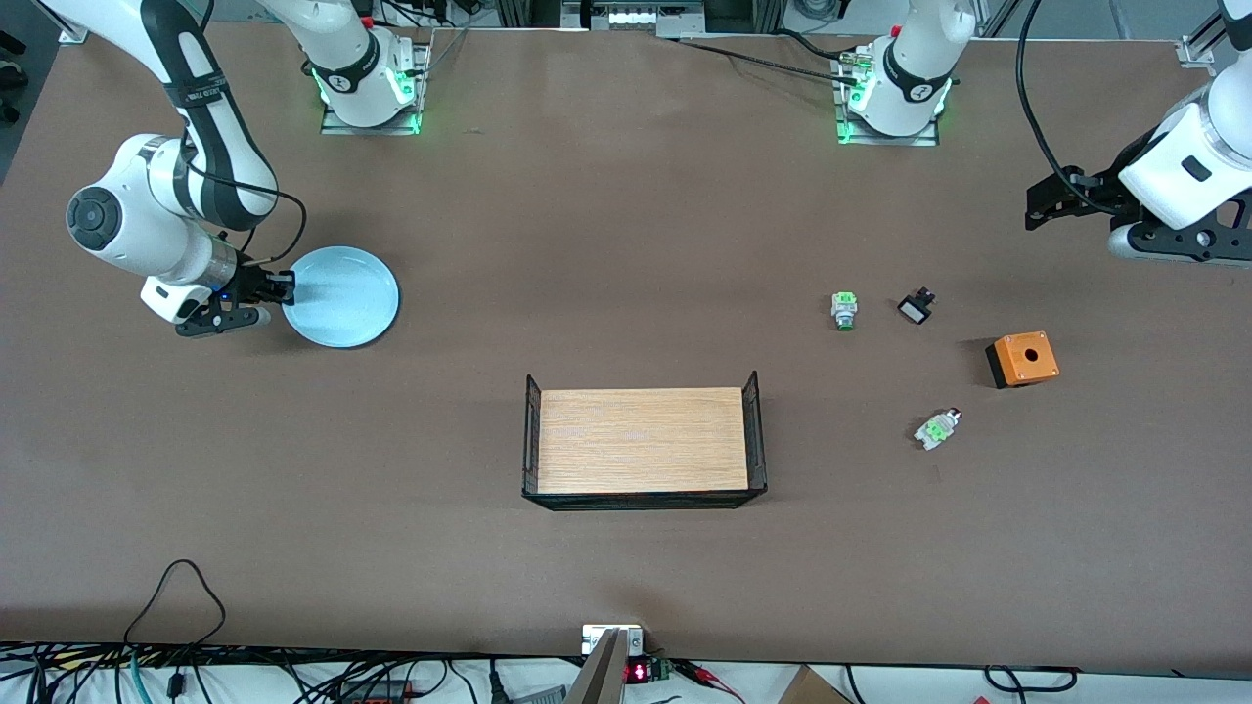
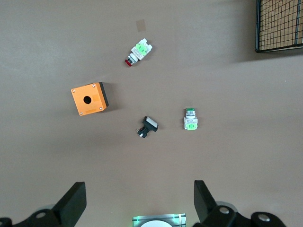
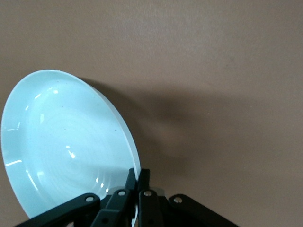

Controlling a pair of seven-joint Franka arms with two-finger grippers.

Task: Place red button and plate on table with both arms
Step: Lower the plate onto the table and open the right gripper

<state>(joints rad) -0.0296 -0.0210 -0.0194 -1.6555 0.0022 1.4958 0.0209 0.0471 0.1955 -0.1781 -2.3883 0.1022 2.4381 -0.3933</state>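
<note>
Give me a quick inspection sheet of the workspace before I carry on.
Surface: brown table, flat.
Job's things: pale blue plate at the right arm's end, rim pinched by the right gripper; red button lying on its side at the left arm's end.
Clutter: wood-floored wire tray mid-table; green-capped switch, small black piece, orange box near the red button.
Grippers: right gripper shut on the plate; left gripper open, above the small parts.
Cables: black cable loop on the table edge nearest the camera.
Surroundings: nothing seen.
</note>
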